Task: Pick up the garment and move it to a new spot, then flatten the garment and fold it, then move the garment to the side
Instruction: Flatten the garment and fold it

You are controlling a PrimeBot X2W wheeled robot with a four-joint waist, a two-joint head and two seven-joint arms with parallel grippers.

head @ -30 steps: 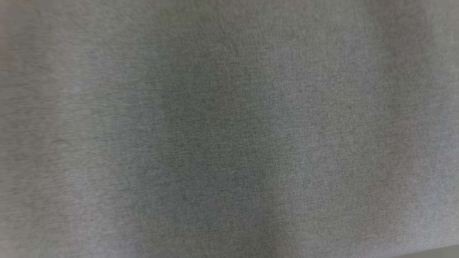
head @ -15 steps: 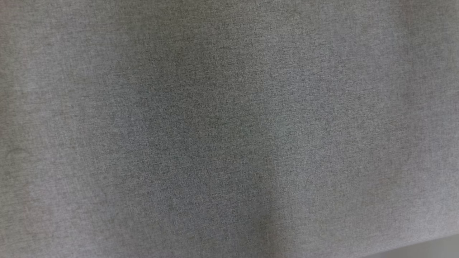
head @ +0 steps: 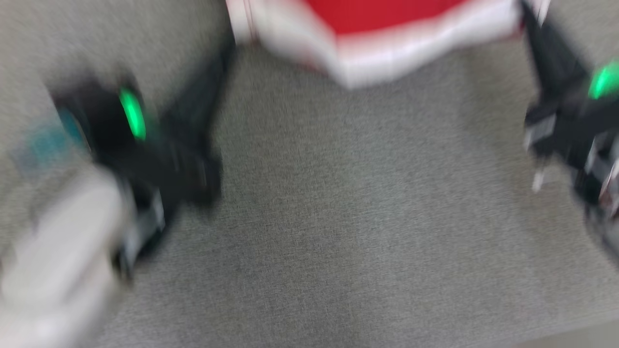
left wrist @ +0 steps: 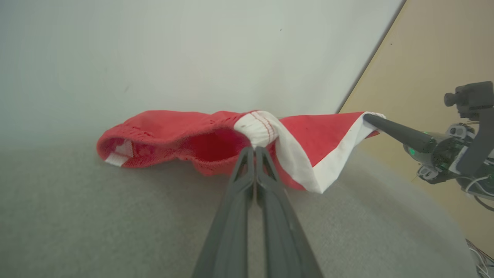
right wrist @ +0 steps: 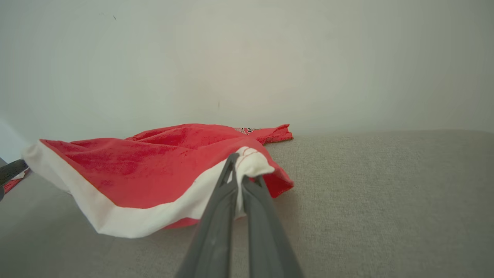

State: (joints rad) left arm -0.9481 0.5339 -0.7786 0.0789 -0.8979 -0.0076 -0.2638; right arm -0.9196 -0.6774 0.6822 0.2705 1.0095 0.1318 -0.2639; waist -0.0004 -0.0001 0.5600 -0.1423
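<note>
The garment point(left wrist: 316, 135) is showing as a bright red piece edged with a broad white band point(right wrist: 127, 222), and the red cloth is looking loosely knitted, with small holes in it where it is bunching into an open pocket. A small white label point(left wrist: 115, 156) is peeking out at the far end of that pocket, and a little dark print point(right wrist: 247, 129) is sitting on the far part beyond the right gripper. The left gripper point(left wrist: 254, 148) is pinching a gathered white corner with red stitching, its two dark fingers pressed together on the cloth. The right gripper point(right wrist: 237, 166) is doing the same at the other end of the white band, clamped tight on a similar stitched corner. Between the two the band is sagging in a loose curve to a low point; whether that point is touching down I cannot tell. The rest of the garment is lying crumpled on the grey cloth surface point(right wrist: 386, 200), towards its far side and near the wall point(right wrist: 247, 58). The surface is looking like a flat, finely woven grey covering. The wall is running plain and pale behind it. Off to one side, in the left wrist view, a tan panel point(left wrist: 432, 50) is slanting up beside the wall. The head view is blurring heavily.
</note>
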